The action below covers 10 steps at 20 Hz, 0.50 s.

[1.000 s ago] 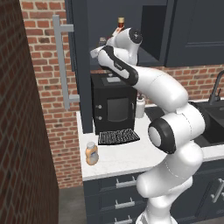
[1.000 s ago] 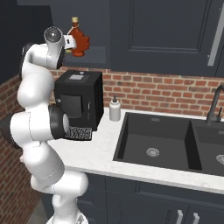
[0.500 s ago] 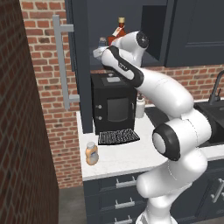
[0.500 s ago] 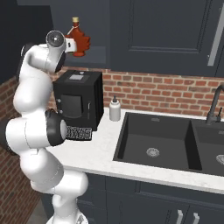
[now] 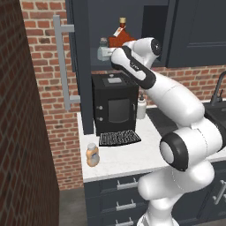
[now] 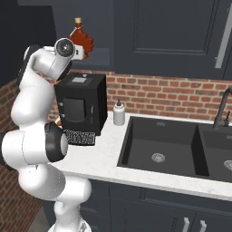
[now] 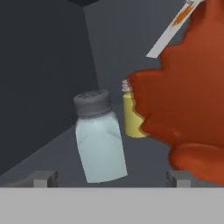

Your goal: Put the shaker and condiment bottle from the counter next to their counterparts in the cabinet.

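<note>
Hand view | claw (image 7: 107, 178) wide, shaker (image 7: 99, 135) freed beside yellow-green shaker (image 7: 130, 116) | risk: retreating fingertips topple it

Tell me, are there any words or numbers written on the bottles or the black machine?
No words or numbers can be read anywhere.
White tag on the red maple-leaf bottle: orange marks, too blurred to read.
Label band on the condiment bottle: too small to read.
Shaker, yellow-green shaker, white squeeze bottle: no writing shows.
Black machine: a pale panel on top, nothing readable.
</note>
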### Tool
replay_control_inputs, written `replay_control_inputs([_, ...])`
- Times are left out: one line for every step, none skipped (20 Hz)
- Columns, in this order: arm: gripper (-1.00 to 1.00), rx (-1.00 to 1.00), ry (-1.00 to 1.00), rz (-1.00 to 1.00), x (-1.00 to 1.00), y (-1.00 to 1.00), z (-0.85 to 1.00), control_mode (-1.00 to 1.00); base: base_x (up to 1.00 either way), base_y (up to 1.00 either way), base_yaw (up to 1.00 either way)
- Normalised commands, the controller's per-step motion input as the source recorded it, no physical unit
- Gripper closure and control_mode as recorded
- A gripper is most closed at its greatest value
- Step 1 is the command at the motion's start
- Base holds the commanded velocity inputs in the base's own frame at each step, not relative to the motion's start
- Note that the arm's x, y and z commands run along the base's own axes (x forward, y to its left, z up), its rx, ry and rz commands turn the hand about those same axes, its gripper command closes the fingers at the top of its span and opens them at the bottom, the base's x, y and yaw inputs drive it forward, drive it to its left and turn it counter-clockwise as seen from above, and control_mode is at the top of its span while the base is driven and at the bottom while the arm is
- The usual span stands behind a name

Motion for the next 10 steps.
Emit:
replay_control_inputs([-1.0,0.08,0.0,-0.06,-0.19,-0.08,0.16,-1.0,0.0,0.0,0.0])
replay_control_inputs([-1.0,0.07,0.0,-0.05,-0.14,-0.05,0.2,-1.0,0.0,0.0,0.0])
replay_control_inputs([-1.0,0.03,0.0,-0.04,-0.19,0.0,0.17,-1.0,0.0,0.0,0.0])
replay_control_inputs([-1.0,0.0,0.0,-0.01,-0.2,0.0,0.26,-1.0,0.0,0.0,0.0])
replay_control_inputs([-1.0,0.0,0.0,0.0,-0.27,0.0,0.26,-1.0,0.0,0.0,0.0])
replay_control_inputs([-1.0,0.0,0.0,0.0,-0.29,0.0,0.26,-1.0,0.0,0.0,0.0])
replay_control_inputs([-1.0,0.0,-0.01,0.0,-0.34,0.0,0.29,-1.0,0.0,0.0,0.0])
replay_control_inputs([-1.0,0.0,-0.01,0.0,-0.37,0.0,0.17,-1.0,0.0,0.0,0.0])
replay_control_inputs([-1.0,0.0,-0.02,0.0,-0.44,0.0,0.11,-1.0,0.0,0.0,0.0])
replay_control_inputs([-1.0,0.0,-0.01,0.0,-0.46,0.0,0.03,-1.0,0.0,0.0,0.0])
